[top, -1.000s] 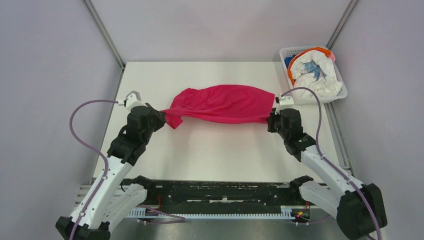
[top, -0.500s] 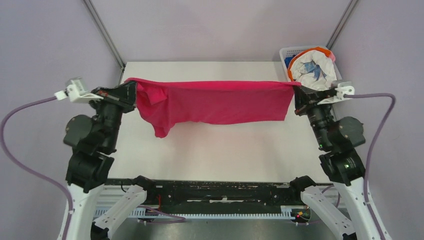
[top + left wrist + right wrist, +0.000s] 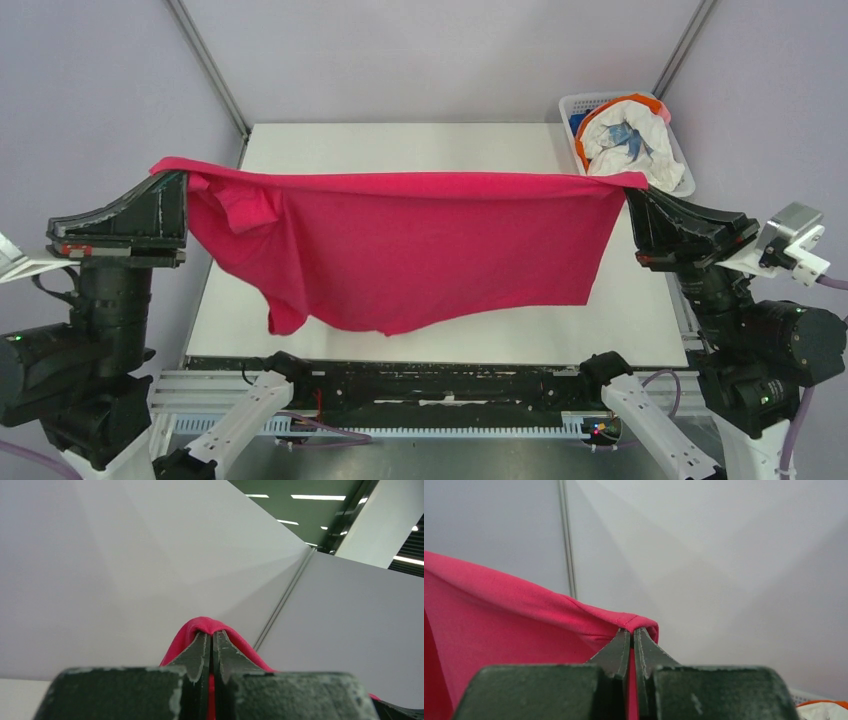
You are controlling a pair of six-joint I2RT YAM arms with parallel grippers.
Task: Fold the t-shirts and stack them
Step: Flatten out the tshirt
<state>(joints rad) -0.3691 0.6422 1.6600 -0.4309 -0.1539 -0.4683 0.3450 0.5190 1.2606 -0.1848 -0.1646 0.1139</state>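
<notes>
T-shirt (image 3: 400, 250), magenta, now lifted off worktop (image 3: 400, 150), pulled taut between arms, hem hanging free. Left jaws, right jaws clamped on top corners. Looks ready to lay flat for folding.

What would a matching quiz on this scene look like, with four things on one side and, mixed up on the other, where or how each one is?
Things:
1. magenta-red t-shirt
2. white t-shirt with blue print
3. basket
4. right gripper

Place or state:
A. white plastic, by the table's far right corner
B. shut on a pinch of red cloth
C. stretched wide in the air, lower edge hanging loose
D. crumpled inside a container

Pairs: 1-C, 2-D, 3-A, 4-B.
</notes>
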